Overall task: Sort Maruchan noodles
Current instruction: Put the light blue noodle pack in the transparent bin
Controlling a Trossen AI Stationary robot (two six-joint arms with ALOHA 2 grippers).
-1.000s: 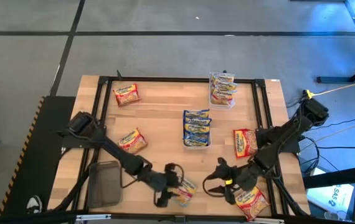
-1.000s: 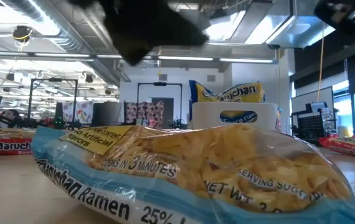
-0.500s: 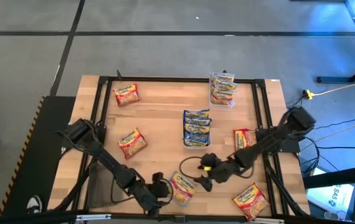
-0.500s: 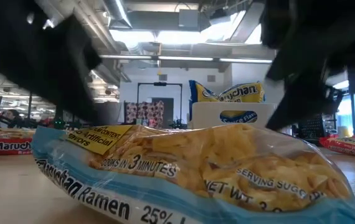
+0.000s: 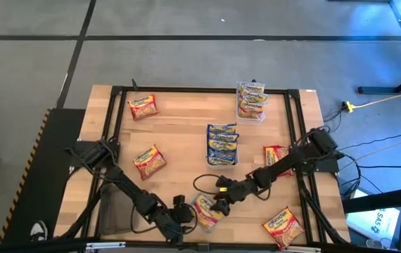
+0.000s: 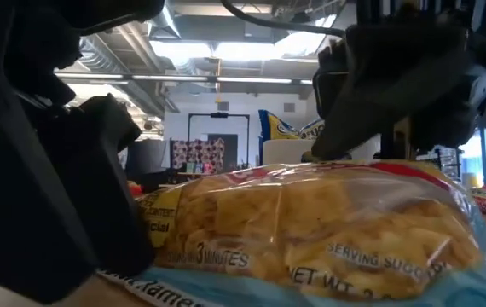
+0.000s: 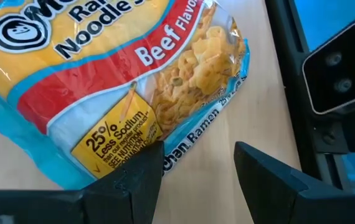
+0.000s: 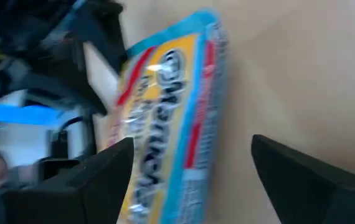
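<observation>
Upright, blue packets point(image 5: 222, 144) fill white tray point(image 5: 223, 164).

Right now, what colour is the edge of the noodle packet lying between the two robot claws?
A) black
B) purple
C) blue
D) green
C: the noodle packet at the table's front edge, between the left gripper and the right gripper, has a light blue border, clearest in the left wrist view.
</observation>
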